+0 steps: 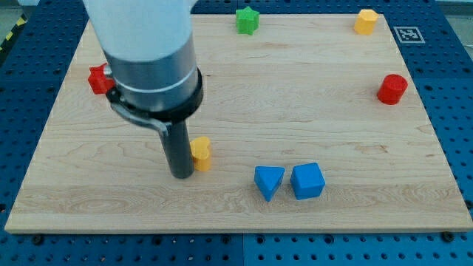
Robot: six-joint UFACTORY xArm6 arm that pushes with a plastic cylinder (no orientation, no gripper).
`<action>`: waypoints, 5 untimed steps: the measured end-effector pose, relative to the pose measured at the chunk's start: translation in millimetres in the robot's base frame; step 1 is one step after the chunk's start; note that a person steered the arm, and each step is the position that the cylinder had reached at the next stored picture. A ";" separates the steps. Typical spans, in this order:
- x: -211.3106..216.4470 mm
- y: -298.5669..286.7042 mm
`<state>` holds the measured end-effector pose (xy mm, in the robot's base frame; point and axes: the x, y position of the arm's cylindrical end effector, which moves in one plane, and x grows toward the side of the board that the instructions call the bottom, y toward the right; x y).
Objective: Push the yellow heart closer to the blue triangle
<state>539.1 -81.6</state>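
Note:
The yellow heart point(201, 153) lies on the wooden board a little left of centre, near the view's bottom. My tip point(181, 175) stands right against the heart's left side, partly hiding it. The blue triangle point(268, 181) lies to the right of the heart and slightly lower, about a block's width or two away. The arm's wide grey body covers the board's upper left.
A blue cube point(307, 181) stands just right of the triangle. A red cylinder point(392, 89) sits at the right edge, a yellow block point(365, 21) at the top right, a green star point(247, 20) at the top centre, a red block point(97, 79) at the left behind the arm.

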 end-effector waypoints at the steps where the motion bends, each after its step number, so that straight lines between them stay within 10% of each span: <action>1: -21.1 0.3; 5: -55.1 43.2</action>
<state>484.0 -38.4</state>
